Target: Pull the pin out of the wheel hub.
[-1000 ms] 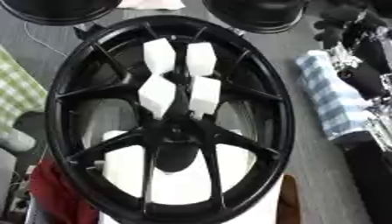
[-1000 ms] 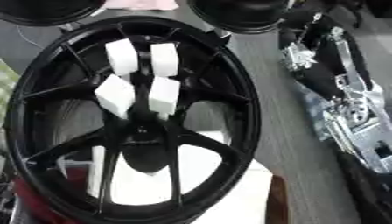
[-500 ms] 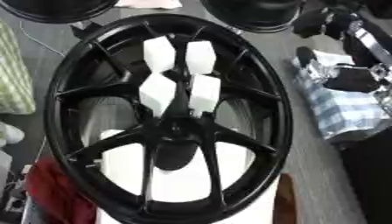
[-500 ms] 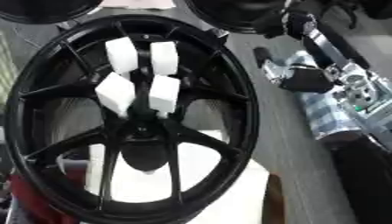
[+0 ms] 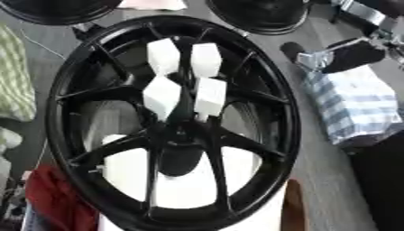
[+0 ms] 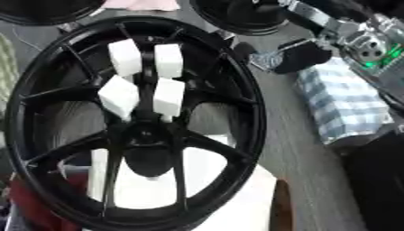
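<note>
While the pull has yet to begin, as far as these views show:

Left edge: green checked cloth [image 5: 14,81] at mid-left, red fabric [image 5: 51,198] at lower left under the rim.

Centre: black wheel hub [image 5: 173,131] filling most of the frame, spokes fanning from a dark middle; white surface visible through the lower openings.

Pins: four white block-shaped pins [image 5: 183,81] standing in a cluster just above the hub's middle, two above and two below, all seated, none lifted clear.

Upper edge: parts of two more black rims [image 5: 260,13] at the top of the frame.

Right side: blue-and-white checked cloth [image 6: 347,103] at mid-right, well apart from the hub.

Right hand [image 6: 296,56]: dark, at upper right beside the rim's outer edge, short of the pins; holding nothing, though whether spread or curled cannot be told.

Left hand: absent from both views.

Done: nothing visible beyond an approach from the upper right.

Left: reach across to the cluster, grasp of one pin, straight pull out.
</note>
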Controlling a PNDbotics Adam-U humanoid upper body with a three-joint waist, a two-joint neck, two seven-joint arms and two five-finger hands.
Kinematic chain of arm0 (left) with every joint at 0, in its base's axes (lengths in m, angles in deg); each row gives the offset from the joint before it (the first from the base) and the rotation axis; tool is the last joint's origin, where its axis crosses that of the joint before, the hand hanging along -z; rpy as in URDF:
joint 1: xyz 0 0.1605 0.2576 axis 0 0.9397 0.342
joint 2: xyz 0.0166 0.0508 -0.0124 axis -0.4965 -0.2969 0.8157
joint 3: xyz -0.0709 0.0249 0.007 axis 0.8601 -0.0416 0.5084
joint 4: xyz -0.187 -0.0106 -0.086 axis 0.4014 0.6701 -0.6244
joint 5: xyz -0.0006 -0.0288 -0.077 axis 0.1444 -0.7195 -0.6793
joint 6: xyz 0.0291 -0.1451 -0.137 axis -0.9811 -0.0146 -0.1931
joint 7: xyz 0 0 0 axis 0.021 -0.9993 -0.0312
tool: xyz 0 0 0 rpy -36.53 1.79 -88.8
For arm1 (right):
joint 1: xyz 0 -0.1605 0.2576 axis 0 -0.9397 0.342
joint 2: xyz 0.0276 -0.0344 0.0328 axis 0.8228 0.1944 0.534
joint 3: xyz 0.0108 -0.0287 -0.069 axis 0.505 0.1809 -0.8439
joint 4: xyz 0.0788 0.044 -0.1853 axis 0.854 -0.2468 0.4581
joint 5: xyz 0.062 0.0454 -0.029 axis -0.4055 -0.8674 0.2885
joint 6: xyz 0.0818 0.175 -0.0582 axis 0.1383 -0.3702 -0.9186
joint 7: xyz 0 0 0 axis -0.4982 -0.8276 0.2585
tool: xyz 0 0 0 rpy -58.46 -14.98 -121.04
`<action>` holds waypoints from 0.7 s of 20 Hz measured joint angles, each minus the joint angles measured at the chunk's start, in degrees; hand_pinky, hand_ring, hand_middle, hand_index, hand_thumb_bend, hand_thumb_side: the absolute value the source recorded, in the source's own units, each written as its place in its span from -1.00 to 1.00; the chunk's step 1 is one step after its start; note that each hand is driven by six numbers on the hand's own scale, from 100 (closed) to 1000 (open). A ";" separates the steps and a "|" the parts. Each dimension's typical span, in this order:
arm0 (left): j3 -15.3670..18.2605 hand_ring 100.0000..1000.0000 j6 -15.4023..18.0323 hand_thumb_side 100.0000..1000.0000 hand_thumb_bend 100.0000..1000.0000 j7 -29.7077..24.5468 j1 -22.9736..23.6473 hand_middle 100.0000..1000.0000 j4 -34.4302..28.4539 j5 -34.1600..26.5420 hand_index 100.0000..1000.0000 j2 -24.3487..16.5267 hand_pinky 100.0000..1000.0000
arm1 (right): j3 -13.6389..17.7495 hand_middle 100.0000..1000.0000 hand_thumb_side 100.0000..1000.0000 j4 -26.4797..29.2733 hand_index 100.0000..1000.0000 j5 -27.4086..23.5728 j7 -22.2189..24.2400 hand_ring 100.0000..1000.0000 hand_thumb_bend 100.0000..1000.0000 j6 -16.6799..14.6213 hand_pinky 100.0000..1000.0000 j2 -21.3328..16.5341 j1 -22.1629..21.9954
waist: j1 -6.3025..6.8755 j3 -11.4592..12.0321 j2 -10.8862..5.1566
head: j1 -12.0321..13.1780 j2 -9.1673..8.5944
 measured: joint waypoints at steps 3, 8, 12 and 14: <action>-0.31 0.19 -0.15 0.26 -1.00 -0.29 -0.01 0.05 0.00 -0.09 0.62 0.00 1.00 | -1.38 0.45 -0.44 0.16 0.50 -1.96 2.55 0.49 -0.71 -0.09 0.48 -4.07 2.68 | 0.11 0.54 0.00 | -0.81 0.00; -0.48 0.19 -0.26 0.26 -1.00 -0.69 -0.08 0.05 0.00 -0.31 0.62 0.00 1.00 | -1.68 0.47 -0.60 0.19 0.52 -6.38 7.16 0.51 -0.67 0.72 0.48 -7.21 4.85 | 0.10 1.31 -0.07 | -1.72 -0.01; -0.67 0.20 -0.51 0.26 -1.00 -0.95 -0.09 0.05 0.00 -0.48 0.62 0.00 1.00 | -4.39 0.50 -0.50 0.21 0.54 -8.58 10.71 0.53 -0.54 3.16 0.49 -7.57 8.78 | -0.21 1.84 -0.49 | -2.43 -0.01; -0.69 0.20 -0.60 0.26 -1.00 -1.03 -0.09 0.05 0.00 -0.53 0.62 0.00 1.00 | -5.70 0.50 -0.49 0.21 0.54 -8.90 12.41 0.53 -0.55 4.81 0.49 -7.55 10.46 | -0.33 1.88 -0.54 | -2.60 -0.01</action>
